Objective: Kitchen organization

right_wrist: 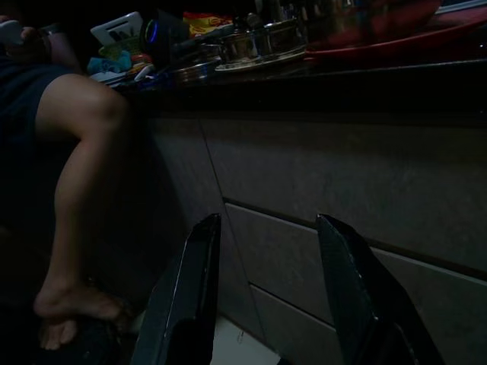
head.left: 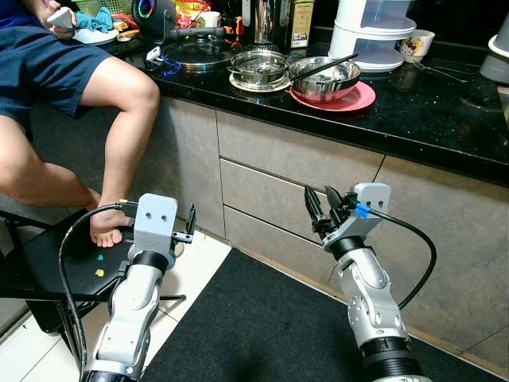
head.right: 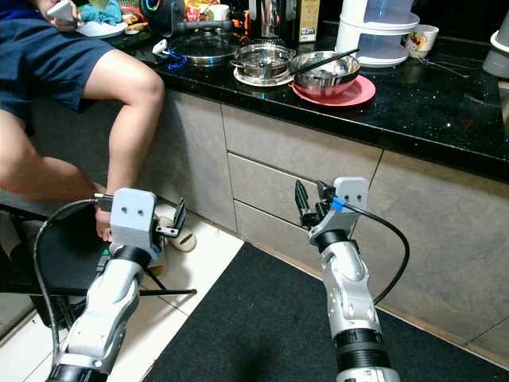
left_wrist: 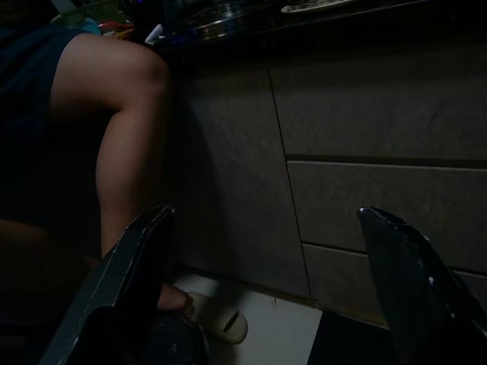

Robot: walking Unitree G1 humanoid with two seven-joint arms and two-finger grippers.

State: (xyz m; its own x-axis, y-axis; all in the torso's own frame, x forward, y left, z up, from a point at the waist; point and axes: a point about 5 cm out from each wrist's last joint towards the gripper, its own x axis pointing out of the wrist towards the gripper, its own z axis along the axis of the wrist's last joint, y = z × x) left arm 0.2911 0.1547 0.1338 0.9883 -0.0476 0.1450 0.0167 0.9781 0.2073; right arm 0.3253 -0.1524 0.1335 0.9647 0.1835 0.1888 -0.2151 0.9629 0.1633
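- Nothing looks organized yet, as far as I can judge: the black countertop (head.left: 429, 111) is crowded. A steel bowl (head.left: 324, 78) with a black utensil sits on a pink plate (head.left: 356, 99), a steel steamer pot (head.left: 259, 67) stands just at its 9 o'clock, and a glass-lidded pan (head.left: 195, 52) lies further toward 9 o'clock.
- A white stacked container (head.left: 374, 32) stands at about 1 o'clock from the bowl.
- The left gripper (head.left: 191, 227) hangs low before the drawer fronts (head.left: 278, 171), fingers spread wide, holding nothing.
- The right gripper (head.left: 320, 208) points level at the cabinet, fingers parted moderately, empty, touching nothing.
- A seated person's leg (head.left: 127, 143) is at the left, the foot resting on a black stool (head.left: 48, 263).
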